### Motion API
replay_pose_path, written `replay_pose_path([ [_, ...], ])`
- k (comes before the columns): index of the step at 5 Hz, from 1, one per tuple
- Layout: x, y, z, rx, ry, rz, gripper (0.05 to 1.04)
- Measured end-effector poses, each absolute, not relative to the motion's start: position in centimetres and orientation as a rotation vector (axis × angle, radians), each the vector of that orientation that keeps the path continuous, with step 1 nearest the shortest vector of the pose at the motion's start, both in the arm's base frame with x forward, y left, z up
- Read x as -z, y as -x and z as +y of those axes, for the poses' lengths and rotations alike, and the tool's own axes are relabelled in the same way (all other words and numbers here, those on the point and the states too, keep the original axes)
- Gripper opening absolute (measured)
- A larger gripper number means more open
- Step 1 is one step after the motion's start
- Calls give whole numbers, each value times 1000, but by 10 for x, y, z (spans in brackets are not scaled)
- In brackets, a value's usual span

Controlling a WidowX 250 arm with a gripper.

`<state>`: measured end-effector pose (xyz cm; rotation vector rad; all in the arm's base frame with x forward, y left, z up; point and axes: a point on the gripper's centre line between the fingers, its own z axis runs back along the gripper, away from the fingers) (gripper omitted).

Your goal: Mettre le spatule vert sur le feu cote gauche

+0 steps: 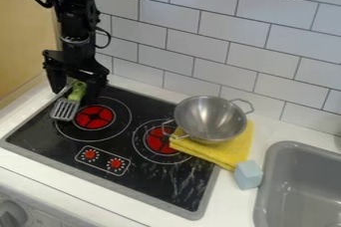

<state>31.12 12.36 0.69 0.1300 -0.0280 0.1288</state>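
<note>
gripper [75, 91], fingers [92, 94] parted, straddles green-handled spatula [65, 109] at left burner [94, 117].

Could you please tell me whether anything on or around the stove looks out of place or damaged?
The folded yellow cloth looks misplaced: it reaches onto the right burner, with the metal pot on top. Pale streaks mark the cooktop's near right part, perhaps scratches, smears or glare.
</note>
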Motion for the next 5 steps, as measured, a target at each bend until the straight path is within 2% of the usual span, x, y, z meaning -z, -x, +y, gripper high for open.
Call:
replay_pose_path([
  [1,-7,-311,124,-130,-130,-28,1001],
  [2,-22,-316,124,-138,-134,-74,1000],
  [4,-71,-323,122,-147,-152,-211,1000],
  [5,-82,-321,116,-139,-155,-240,1000],
])
